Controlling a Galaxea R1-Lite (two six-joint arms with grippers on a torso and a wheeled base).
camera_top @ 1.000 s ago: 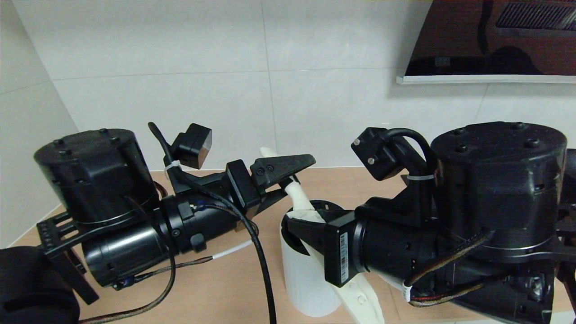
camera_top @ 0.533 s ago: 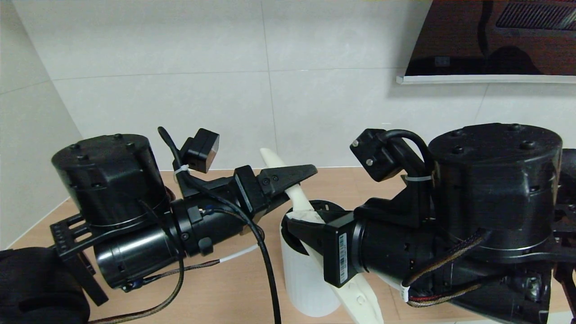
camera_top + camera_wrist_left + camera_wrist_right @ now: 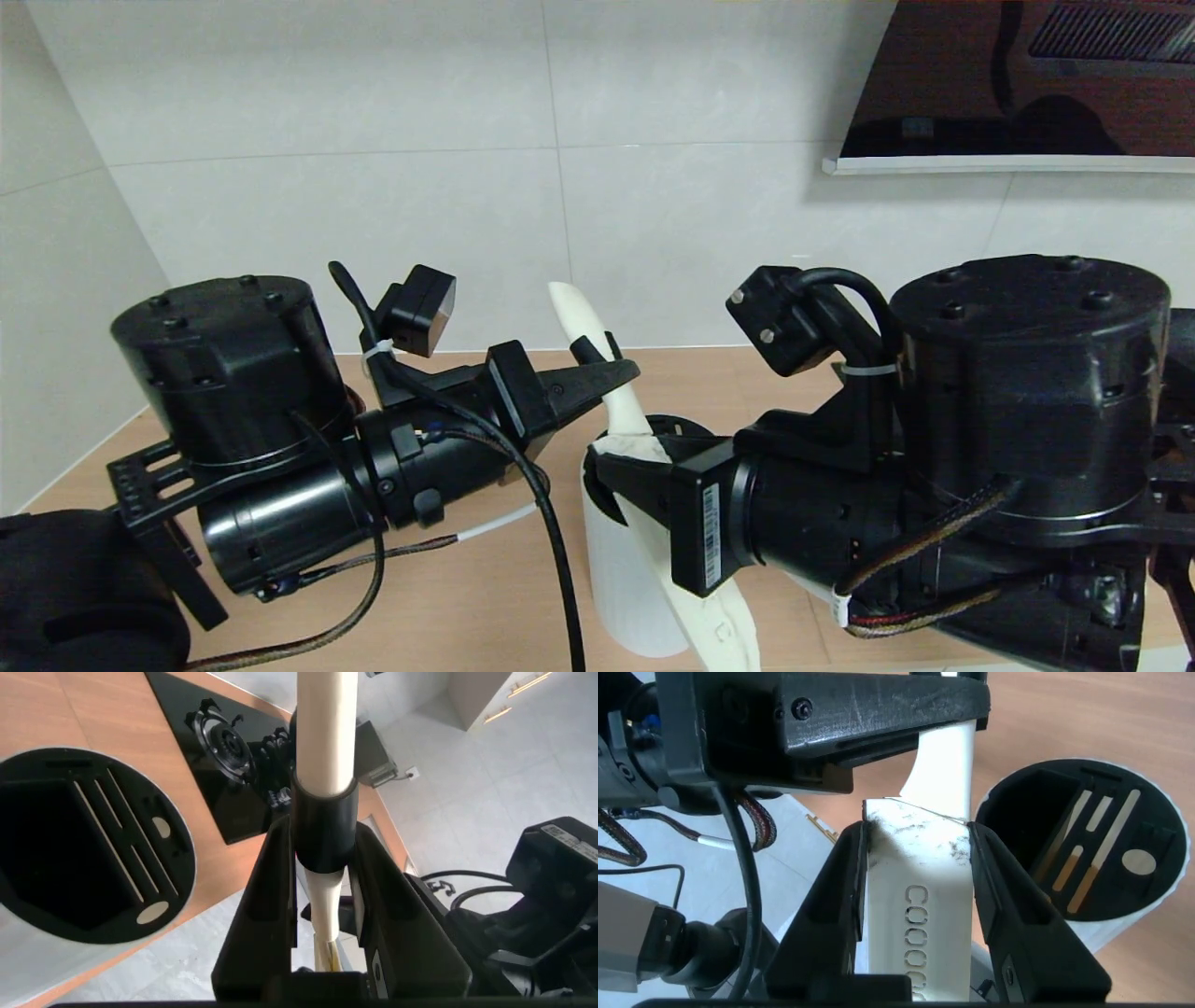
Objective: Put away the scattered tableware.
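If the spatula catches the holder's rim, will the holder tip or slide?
Likely tip: the holder looks tall and narrow, standing free on the counter. It seems light plastic, so little would resist a sideways push. The spatula shows no bend while gripped, so probably stiff enough to pass force on.

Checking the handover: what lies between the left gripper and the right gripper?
In the head view, only the cream spatula, its handle clamped by the left gripper and its wide head by the right gripper.

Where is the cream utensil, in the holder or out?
Out. The left gripper and right gripper clamp the cream utensil slanted outside the white holder, beside its opening.
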